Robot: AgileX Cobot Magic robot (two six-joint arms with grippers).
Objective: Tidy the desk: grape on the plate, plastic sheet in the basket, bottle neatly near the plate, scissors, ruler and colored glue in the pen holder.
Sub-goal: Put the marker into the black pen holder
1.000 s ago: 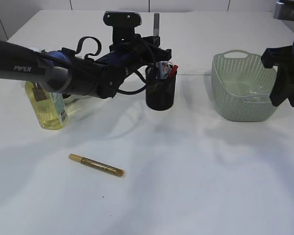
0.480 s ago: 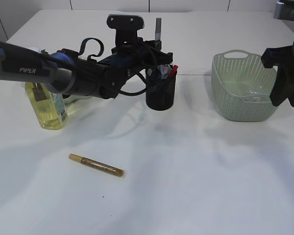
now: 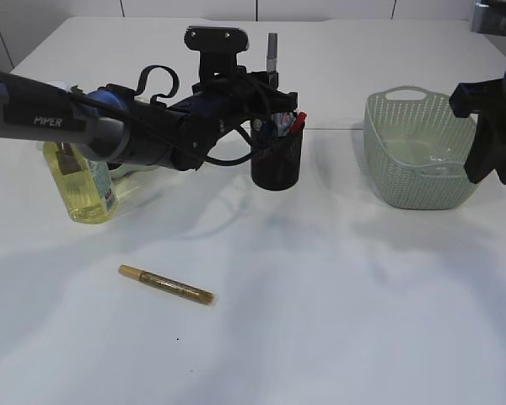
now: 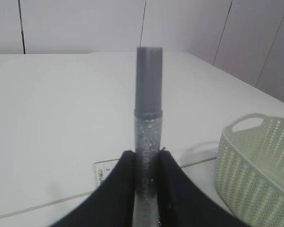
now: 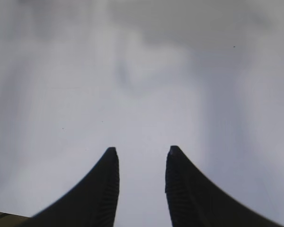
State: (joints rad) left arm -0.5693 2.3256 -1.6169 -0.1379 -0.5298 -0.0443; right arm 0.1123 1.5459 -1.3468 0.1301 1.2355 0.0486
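The left arm stretches level across the tabletop, its hand clasping a glitter-glue stick upright. The right hand hangs empty, fingers parted, off to the side.

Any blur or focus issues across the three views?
Exterior view: sharp, soft shadows on the cloth, gold glue pen crisp. Left wrist view: glitter glue sharp up top, the fingers beside it soft at the frame bottom. Right wrist view: the table is a hazy blur, fingertips fairly clear.
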